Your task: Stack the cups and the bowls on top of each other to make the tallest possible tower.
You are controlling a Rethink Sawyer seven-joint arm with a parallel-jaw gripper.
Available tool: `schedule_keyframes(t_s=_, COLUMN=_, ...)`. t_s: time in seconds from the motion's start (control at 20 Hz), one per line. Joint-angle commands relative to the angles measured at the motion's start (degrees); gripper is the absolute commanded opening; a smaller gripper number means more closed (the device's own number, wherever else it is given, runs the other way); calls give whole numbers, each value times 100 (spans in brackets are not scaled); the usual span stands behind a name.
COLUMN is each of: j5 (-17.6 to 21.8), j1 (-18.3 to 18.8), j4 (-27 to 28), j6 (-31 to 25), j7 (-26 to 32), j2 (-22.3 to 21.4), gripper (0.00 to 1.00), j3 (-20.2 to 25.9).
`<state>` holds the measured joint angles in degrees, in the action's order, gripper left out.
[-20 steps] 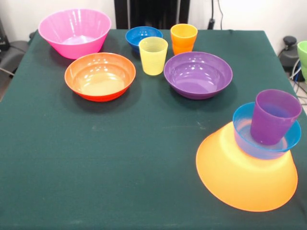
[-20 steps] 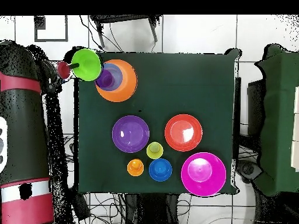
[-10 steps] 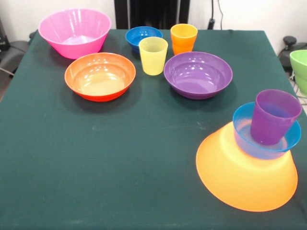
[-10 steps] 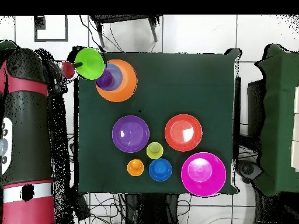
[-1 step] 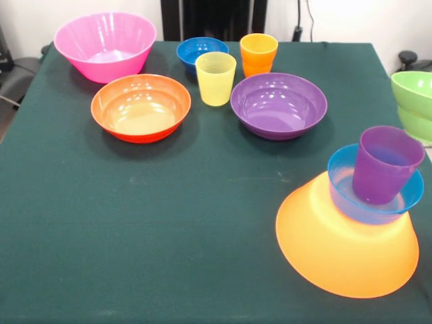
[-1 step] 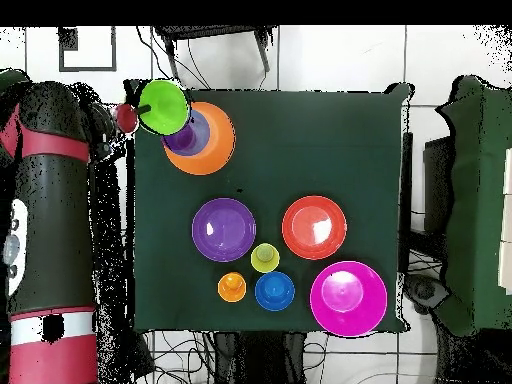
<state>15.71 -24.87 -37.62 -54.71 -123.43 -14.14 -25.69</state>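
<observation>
The tower stands near the table's front right corner: an upturned yellow-orange bowl (image 5: 344, 250), a light blue bowl (image 5: 374, 196) on it, and a purple cup (image 5: 386, 164) inside that. A green bowl (image 5: 413, 101) hangs in the air at the right edge, just beyond the tower. In the overhead view the green bowl (image 6: 163, 106) overlaps the tower's edge, with my gripper (image 6: 140, 112) shut on its rim at the table's corner. Loose on the table are a yellow cup (image 5: 215, 78), orange cup (image 5: 258, 54), dark blue bowl (image 5: 201, 52), purple bowl (image 5: 279, 104), orange-red bowl (image 5: 140, 106) and pink bowl (image 5: 105, 46).
The red and black arm (image 6: 50, 230) runs along the outside of the table's left edge in the overhead view. The green tablecloth (image 5: 169, 223) covers the whole table. Cables lie on the floor around it.
The green bowl has moved in from the table's corner toward the tower, showing more at the right edge of the front view. The arm has swung with it. Everything on the table is unmoved.
</observation>
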Motion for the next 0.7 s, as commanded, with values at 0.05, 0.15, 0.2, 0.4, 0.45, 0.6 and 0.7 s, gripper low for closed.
schedule_keyframes(t_s=0.05, j5=528, j1=235, j4=-619, j6=322, j7=1364, j2=-16, gripper=0, j3=383)
schedule_keyframes(t_s=0.15, j5=549, j1=255, j4=-647, j6=349, j7=1389, j2=-36, gripper=0, j3=409)
schedule_keyframes(t_s=0.2, j5=561, j1=261, j4=-672, j6=376, j7=1383, j2=-48, gripper=0, j3=420)
schedule_keyframes(t_s=0.4, j5=588, j1=284, j4=-704, j6=517, j7=1294, j2=-27, gripper=0, j3=464)
schedule_keyframes(t_s=0.45, j5=594, j1=287, j4=-733, j6=558, j7=1279, j2=-30, gripper=0, j3=471)
schedule_keyframes(t_s=0.6, j5=611, j1=284, j4=-793, j6=622, j7=1260, j2=-27, gripper=0, j3=468)
schedule_keyframes(t_s=0.7, j5=624, j1=266, j4=-833, j6=665, j7=1211, j2=-15, gripper=0, j3=441)
